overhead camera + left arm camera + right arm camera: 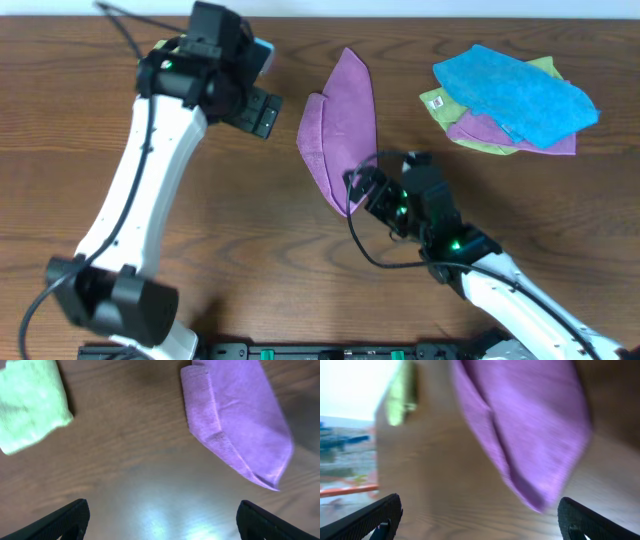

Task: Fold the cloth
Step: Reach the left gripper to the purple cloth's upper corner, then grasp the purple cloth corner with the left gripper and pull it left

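The magenta-purple cloth (340,125) lies on the wooden table near the middle. It is folded into a long, narrow pointed shape with a smaller flap on its left side. My left gripper (258,112) hovers to the left of the cloth, open and empty. In the left wrist view its fingers (162,505) are wide apart over bare wood, with the cloth (235,420) at the upper right. My right gripper (362,188) is at the cloth's near tip. It is open (480,501), and the blurred cloth (530,425) is just ahead of the jaws.
A pile of other cloths lies at the far right: a bright blue one (520,95) on top of light green (435,100) and purple ones. A light green cloth (30,405) shows in the left wrist view. The table's far edge is close behind.
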You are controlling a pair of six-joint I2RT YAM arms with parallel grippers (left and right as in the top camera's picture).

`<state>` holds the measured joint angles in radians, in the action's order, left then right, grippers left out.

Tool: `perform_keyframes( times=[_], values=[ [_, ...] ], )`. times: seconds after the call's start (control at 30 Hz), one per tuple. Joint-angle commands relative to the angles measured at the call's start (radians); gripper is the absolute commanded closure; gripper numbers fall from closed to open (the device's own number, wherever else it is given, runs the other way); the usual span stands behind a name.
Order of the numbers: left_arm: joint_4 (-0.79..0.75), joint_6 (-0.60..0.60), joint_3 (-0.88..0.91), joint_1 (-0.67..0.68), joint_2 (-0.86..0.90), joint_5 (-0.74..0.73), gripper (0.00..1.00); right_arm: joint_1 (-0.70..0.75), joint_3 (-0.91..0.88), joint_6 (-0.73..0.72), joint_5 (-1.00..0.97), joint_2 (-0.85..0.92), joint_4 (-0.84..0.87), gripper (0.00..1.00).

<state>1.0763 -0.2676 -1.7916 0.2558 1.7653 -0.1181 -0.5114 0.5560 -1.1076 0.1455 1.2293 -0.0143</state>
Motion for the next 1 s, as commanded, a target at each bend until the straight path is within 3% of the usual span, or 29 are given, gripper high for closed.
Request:
perform_keyframes(
  times=[0.0,0.33,0.6,0.97],
  values=[
    [-0.018,-0.078,-0.036,0.008,0.091,0.102,0.05,0.035,-0.072,-0.018,0.022,0.0,-0.001,0.01],
    [-0.114,-0.112,-0.173,0.11,0.338,0.185,0.05,0.055,-0.113,0.017,0.08,0.0,0.205,0.01],
    [-0.125,-0.092,-0.272,0.213,0.469,0.225,0.05,0.055,-0.113,0.06,0.079,0.0,0.201,0.01],
    [-0.294,-0.076,-0.272,0.255,0.55,0.328,0.05,0.079,-0.113,0.114,0.077,0.0,0.196,0.01]
  ],
)
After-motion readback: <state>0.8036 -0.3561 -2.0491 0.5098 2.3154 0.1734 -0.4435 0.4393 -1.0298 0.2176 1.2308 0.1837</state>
